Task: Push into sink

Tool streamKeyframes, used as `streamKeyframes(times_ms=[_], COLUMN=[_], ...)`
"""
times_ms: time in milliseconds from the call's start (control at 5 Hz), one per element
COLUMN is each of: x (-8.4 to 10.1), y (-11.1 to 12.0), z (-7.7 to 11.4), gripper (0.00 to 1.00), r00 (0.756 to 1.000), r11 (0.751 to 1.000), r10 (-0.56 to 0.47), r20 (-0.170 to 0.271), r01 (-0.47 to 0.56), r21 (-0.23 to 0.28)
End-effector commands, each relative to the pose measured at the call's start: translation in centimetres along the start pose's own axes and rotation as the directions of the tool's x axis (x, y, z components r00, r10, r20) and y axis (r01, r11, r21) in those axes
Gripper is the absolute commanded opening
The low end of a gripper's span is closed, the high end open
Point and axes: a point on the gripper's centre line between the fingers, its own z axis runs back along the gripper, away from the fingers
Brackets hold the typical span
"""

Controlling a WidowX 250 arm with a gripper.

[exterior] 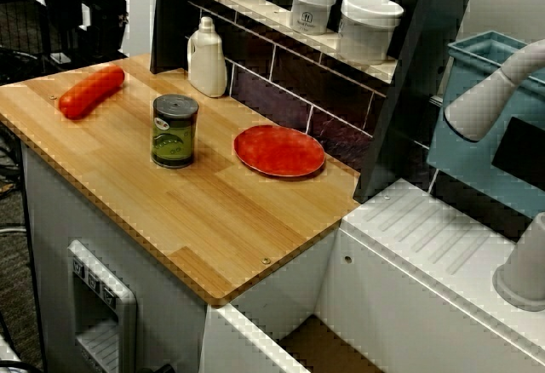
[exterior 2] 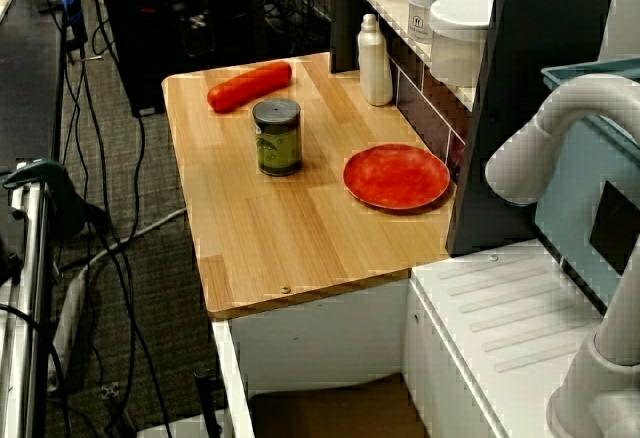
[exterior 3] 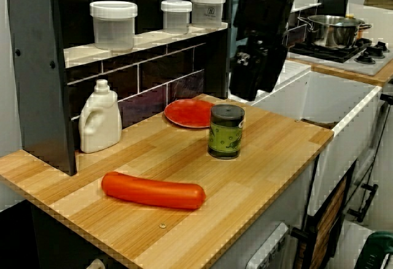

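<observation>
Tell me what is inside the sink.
Only part of the sink shows: bare tan-brown bottom, nothing lying on it. The rest is cut off by the picture edge, so its contents are unknown.

My table (exterior: 213, 220) is a pale wooden top on a white toy-kitchen cabinet. Behind it rises a dark tiled back wall (exterior: 289, 83) with a light shelf (exterior: 281, 20) that carries white lidded jars (exterior 3: 113, 23). To one side a white ridged drainboard (exterior: 426, 237) sits below a teal-blue bin (exterior: 477, 126). Farther along I see a stove with a steel pot (exterior 3: 331, 29). The floor (exterior 2: 150, 288) is dark grey carpet crossed by loose black cables (exterior 2: 110, 158). The light is even, indoor.
</observation>
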Motion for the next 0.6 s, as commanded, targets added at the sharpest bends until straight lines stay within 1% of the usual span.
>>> streamKeyframes(times_ms=[0,200,400], x=[5.6,8.2,8.7], y=[2.1,3.4,4.3], z=[-1.3,-2.8,-3.8], gripper=[1.0,1.0,1.0], r00=[0.998,0.989,0.974], r11=[0.998,0.99,0.974], r10=[-0.054,-0.143,-0.225], r20=[0.043,0.047,0.042], r01=[0.053,0.143,0.225], r21=[0.03,0.02,0.002])
